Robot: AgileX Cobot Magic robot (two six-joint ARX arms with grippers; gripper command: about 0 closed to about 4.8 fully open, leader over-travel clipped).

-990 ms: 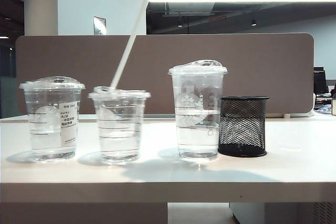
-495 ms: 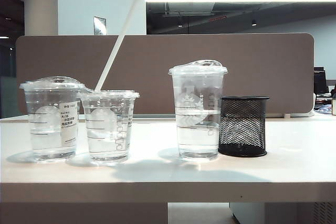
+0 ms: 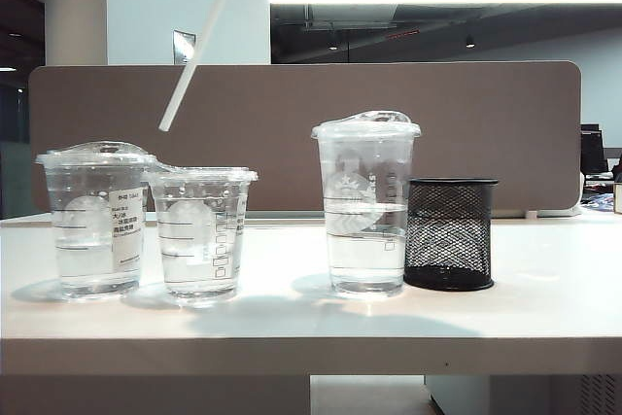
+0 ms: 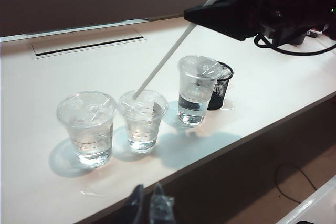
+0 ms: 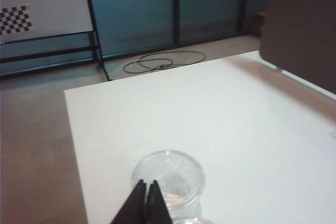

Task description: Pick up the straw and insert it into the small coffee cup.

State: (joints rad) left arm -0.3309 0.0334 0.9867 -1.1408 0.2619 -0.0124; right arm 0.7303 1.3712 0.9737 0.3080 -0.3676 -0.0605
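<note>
High above the table [image 3: 544, 318], the right gripper [image 4: 195, 15] pinches the top of the straw [image 3: 202, 43], its jaws closed on it. From the front, the straw hangs tilted in the air, its lower end above and clear of the cups, over the seam between the labelled cup [image 3: 95, 221] and the small cup [image 3: 201, 230]. From the left wrist camera the straw's tip appears over the small cup's lid, but whether it touches cannot be told there. The small cup stands upright, touching the labelled cup beside it; both hold some water. The tall cup [image 3: 366, 206] stands apart to the right, with a black mesh holder [image 3: 451, 233] just beside it. The left gripper [image 4: 149, 206] hangs back over the table's near edge, away from the cups, fingers nearly together and empty.
</note>
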